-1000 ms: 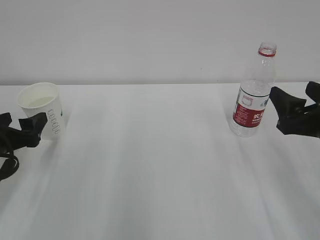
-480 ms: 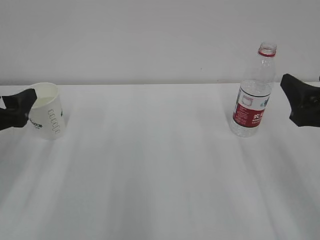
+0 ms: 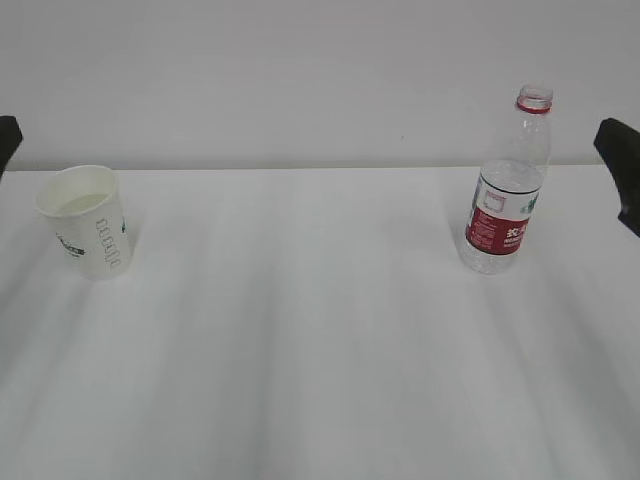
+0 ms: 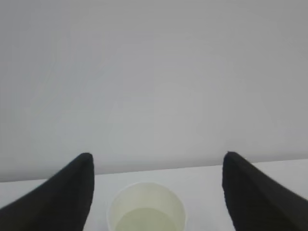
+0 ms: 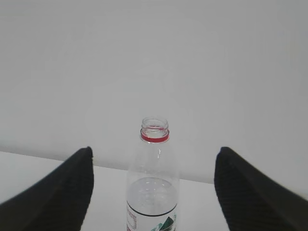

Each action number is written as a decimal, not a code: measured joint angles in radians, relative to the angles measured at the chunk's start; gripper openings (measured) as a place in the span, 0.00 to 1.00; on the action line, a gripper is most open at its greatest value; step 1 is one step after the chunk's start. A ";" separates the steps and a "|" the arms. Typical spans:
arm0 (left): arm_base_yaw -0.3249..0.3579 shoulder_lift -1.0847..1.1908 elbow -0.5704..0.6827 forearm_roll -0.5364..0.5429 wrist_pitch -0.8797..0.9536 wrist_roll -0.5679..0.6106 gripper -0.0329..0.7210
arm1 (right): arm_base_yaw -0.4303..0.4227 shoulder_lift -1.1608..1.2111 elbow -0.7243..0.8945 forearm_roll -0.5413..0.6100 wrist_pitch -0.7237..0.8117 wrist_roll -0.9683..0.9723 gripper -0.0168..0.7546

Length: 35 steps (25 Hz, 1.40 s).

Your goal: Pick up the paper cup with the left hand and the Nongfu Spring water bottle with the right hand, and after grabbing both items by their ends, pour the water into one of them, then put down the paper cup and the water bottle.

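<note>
The paper cup (image 3: 86, 220) stands alone at the table's (image 3: 320, 340) left, pale water (image 4: 145, 221) pooled inside; the Nongfu Spring water bottle (image 3: 508, 185) stands upright at the right, capless; both arms have drawn back to the frame edges since a second ago, so the set-down looks done; the left hand (image 4: 156, 192) and right hand (image 5: 154, 190) hang with jaws spread, empty; dark green marks on the cup and white characters on the red label are too small to read.

Bare lab-like test setup: plain white table (image 3: 320, 330) against blank wall (image 3: 300, 80)
</note>
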 joint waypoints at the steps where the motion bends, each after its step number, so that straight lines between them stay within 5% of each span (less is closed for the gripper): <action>1: 0.000 -0.029 0.001 0.000 0.014 0.002 0.84 | 0.000 -0.026 0.000 0.000 0.023 -0.004 0.78; 35: 0.000 -0.910 0.006 0.085 0.803 0.008 0.82 | 0.000 -0.865 0.005 0.000 0.849 -0.064 0.78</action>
